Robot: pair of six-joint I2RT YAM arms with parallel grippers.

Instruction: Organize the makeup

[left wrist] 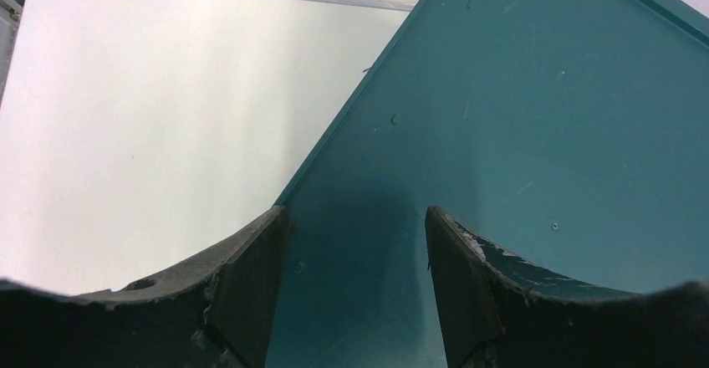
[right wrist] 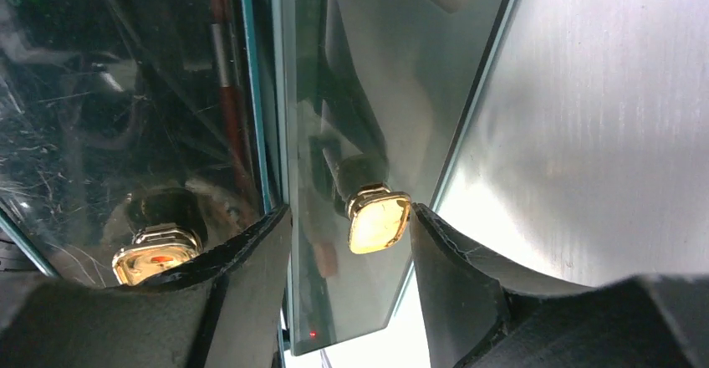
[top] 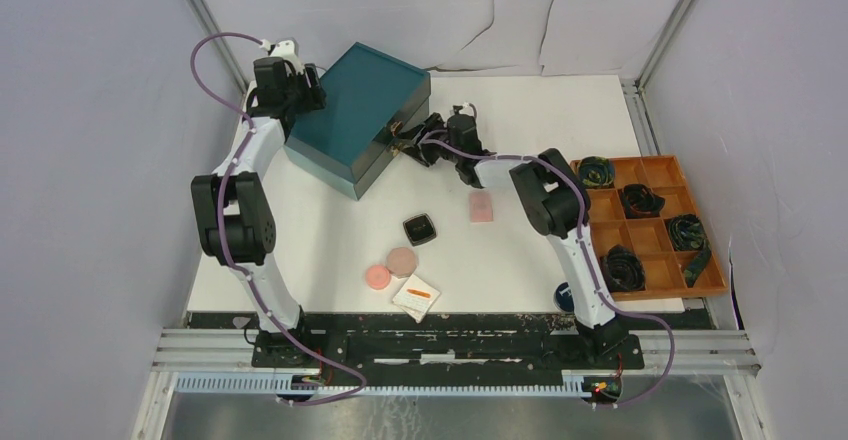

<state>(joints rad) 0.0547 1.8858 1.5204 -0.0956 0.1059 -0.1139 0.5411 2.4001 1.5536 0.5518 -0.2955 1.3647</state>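
Note:
The makeup lies on the white table: a black square compact [top: 420,228], a pink square [top: 482,207], a beige disc [top: 401,260], a pink disc [top: 377,277], and a white pad [top: 417,298] with a thin red stick [top: 419,291] on it. A dark-blue round tin [top: 563,295] is half hidden behind the right arm. My left gripper [top: 303,90] [left wrist: 355,222] is open, close over the teal box's top [left wrist: 518,117]. My right gripper [top: 408,141] [right wrist: 351,217] is open at the box's front, with a gold knob [right wrist: 379,217] between its fingers, beside the right finger.
The large teal drawer box [top: 360,115] stands at the back left. A second gold knob [right wrist: 155,251] shows on its glossy front. An orange compartment tray [top: 660,170] with dark rolled bundles sits at the right edge. Grey walls enclose the table.

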